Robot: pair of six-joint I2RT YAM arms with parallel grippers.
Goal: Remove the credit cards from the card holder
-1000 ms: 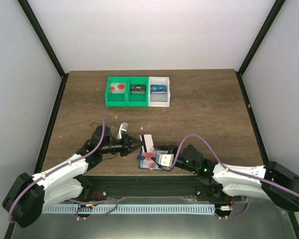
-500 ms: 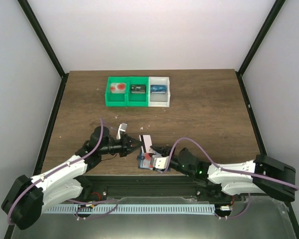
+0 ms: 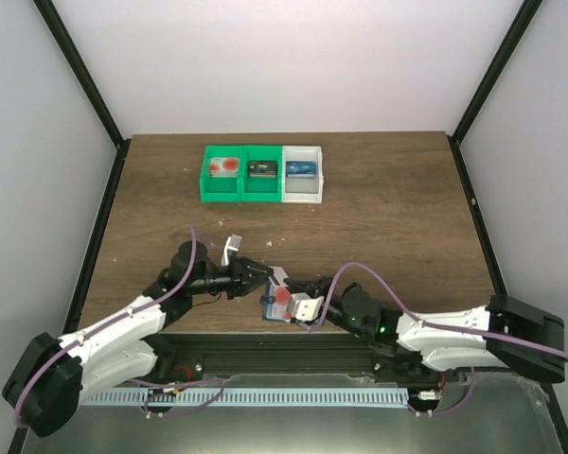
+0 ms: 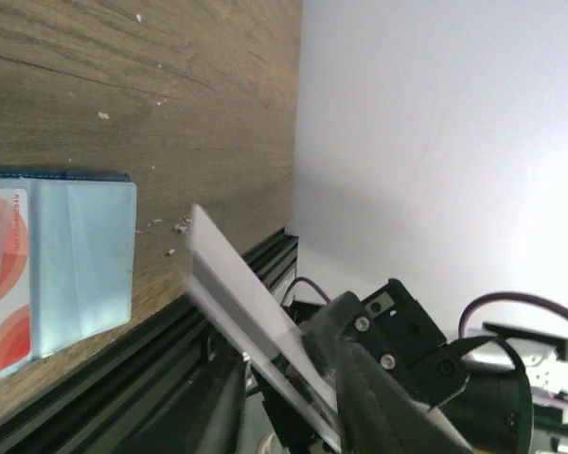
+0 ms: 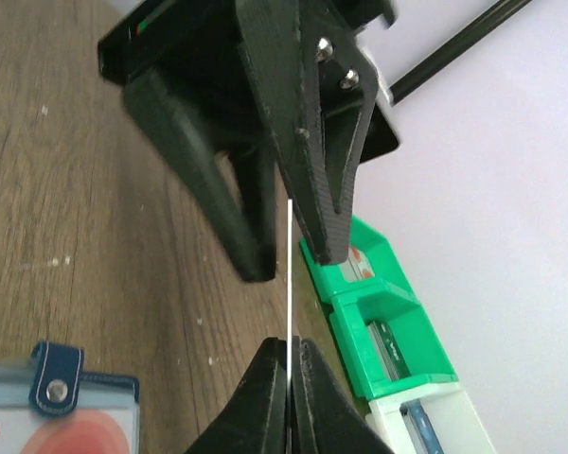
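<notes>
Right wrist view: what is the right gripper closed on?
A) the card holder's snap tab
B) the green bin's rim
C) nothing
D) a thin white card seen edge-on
D: the right gripper is shut on the credit card, which shows as a thin white line; the card holder lies off to the side.

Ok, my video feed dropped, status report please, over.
Right gripper shut on the credit card, edge-on; left gripper open around it. Card holder lies open on the table, another red-marked card inside. Nothing else between the jaws.
</notes>
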